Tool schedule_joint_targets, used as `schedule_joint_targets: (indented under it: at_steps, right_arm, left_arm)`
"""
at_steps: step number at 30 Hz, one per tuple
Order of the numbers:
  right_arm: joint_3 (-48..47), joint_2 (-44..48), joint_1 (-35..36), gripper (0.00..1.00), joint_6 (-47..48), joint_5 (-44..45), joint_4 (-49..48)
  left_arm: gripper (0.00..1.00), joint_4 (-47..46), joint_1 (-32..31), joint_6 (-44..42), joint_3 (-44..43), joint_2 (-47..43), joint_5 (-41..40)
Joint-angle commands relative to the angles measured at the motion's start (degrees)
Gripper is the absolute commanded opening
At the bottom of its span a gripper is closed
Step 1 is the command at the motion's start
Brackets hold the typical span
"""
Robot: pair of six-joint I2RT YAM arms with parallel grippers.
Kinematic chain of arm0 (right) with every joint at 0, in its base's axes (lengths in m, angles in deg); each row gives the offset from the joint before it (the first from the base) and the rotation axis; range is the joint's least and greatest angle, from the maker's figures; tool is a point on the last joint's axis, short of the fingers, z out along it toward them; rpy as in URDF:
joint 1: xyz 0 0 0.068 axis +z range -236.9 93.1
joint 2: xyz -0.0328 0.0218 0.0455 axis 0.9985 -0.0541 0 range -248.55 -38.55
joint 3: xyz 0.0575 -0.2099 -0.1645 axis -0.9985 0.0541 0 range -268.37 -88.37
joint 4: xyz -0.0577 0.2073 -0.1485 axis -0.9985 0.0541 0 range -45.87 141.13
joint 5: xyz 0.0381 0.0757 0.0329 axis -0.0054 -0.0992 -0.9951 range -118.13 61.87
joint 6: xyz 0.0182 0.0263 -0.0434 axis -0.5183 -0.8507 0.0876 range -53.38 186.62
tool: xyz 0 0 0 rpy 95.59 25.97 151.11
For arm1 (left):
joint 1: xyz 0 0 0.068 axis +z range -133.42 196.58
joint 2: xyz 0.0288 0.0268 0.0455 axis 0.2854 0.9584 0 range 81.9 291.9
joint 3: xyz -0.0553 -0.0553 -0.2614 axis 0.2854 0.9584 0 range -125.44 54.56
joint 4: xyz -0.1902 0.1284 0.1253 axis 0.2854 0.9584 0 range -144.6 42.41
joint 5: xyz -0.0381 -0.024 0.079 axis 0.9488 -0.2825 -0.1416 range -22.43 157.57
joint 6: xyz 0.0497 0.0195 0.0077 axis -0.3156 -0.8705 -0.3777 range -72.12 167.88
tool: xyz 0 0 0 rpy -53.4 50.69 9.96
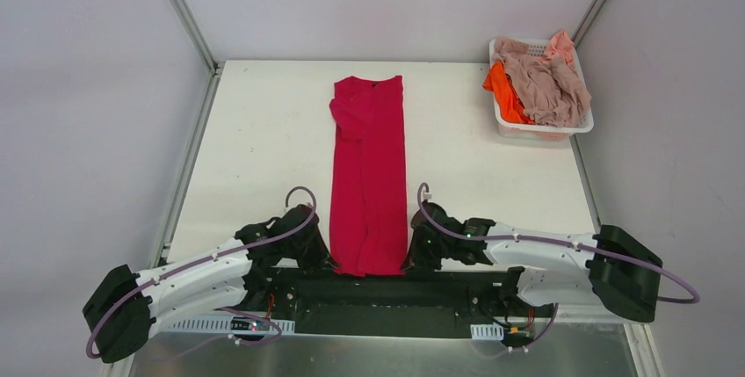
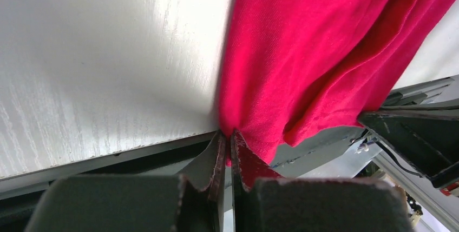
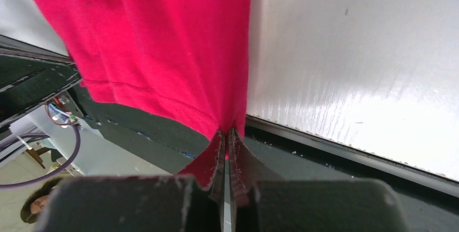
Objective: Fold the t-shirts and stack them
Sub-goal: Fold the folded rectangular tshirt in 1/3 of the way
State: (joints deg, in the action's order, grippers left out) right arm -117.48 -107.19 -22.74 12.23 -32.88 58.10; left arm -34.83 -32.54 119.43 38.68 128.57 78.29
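Hem corners of the crimson t-shirt [image 1: 369, 175] sit pinched tight in my left fingers [image 2: 214, 160] and right fingers [image 3: 242, 164] at the near edge of the worktop [image 1: 264, 148], its long folded strip running straight away from both arms, equally near each.

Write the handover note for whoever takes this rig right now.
Left gripper shut on the red t-shirt at its near left hem corner; right gripper shut on the near right corner.
The shirt lies as a narrow strip down the middle of the table, sides folded in, hem at the near edge.
Orange t-shirt and pinkish-beige t-shirts are heaped in the white basket, far right.
Done: red side folds. Left: fold hem to collar, then fold and stack the rest.
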Motion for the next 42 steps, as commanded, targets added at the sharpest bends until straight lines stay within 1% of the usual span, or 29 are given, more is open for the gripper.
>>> schedule_joint_targets:
  at_steps: [1, 5, 10, 12, 15, 19, 24, 28, 31, 42]
  right_arm:
    - [-0.72, 4.71, 0.29, 0.00, -1.05, 3.26, 3.08]
    - [-5.19, 5.30, -0.63, 0.00, 2.58, 7.00, 5.04]
    - [-10.91, 3.63, -5.31, 0.00, 7.99, 8.12, 6.10]
    - [-13.09, 2.65, -7.22, 0.00, 9.96, 9.22, 5.92]
    - [-16.04, 1.01, -10.37, 0.00, 12.95, 10.04, 4.11]
    - [-20.14, -2.99, -15.89, 0.00, 16.32, 8.58, 1.15]
    - [-27.07, -10.56, -21.69, 0.00, 20.01, 6.84, -1.49]
    - [-31.73, -17.18, -25.49, 0.00, 19.77, 2.28, -5.40]
    - [-35.05, -21.75, -27.36, 0.00, 21.00, 1.63, -4.91]
    - [-40.96, -30.97, -33.58, 0.00, 22.62, -1.47, -7.33]
  left_arm:
    - [0.00, 4.08, -0.79, 1.27, -0.86, -1.58, -0.66]
    - [0.00, 4.22, -0.76, -1.39, -5.97, -0.06, -3.20]
    - [0.00, 7.27, -0.65, -5.70, -14.80, 3.46, -10.09]
    - [0.00, 8.42, 0.08, -6.88, -18.18, 5.30, -14.42]
    - [0.00, 8.53, 2.53, -8.81, -22.63, 9.32, -17.31]
    - [0.00, 8.45, 7.57, -12.50, -29.15, 17.23, -17.67]
    - [0.00, 8.31, 13.25, -17.94, -37.17, 25.96, -17.26]
    - [0.00, 8.20, 15.40, -21.24, -42.96, 31.95, -19.14]
    - [0.00, 8.20, 17.60, -23.33, -46.58, 36.03, -19.03]
    - [0.00, 8.05, 23.16, -29.11, -57.50, 50.43, -17.06]
